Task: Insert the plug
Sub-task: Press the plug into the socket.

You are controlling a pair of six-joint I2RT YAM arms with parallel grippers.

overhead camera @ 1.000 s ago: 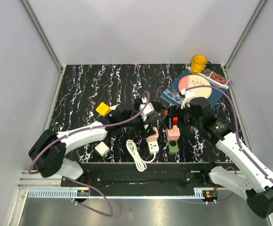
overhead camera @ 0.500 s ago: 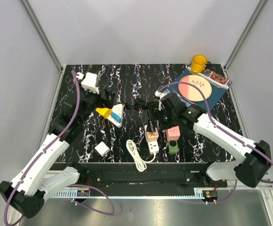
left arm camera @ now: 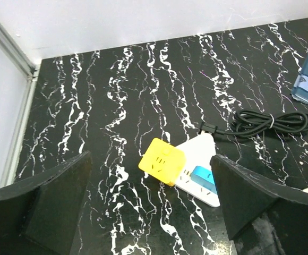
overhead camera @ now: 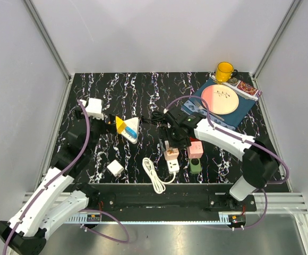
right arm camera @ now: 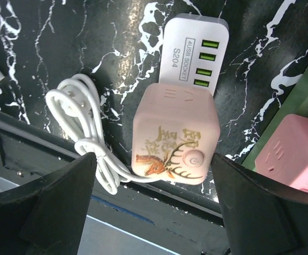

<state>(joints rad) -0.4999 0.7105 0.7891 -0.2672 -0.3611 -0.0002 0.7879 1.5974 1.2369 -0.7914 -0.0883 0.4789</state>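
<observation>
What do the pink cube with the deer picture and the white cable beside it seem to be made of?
Pink cube: probably hard plastic, satin finish; rounded moulded edges, even colour, printed deer. White cable: likely a soft plastic or rubber sheath, slightly glossy; it lies in loose loops.

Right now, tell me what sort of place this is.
Probably a robot test cell: grey walls on aluminium posts box in a marble-patterned table, the left arm and right arm are bolted at its near edge, and a yellow socket cube is plugged into a white power strip.
</observation>
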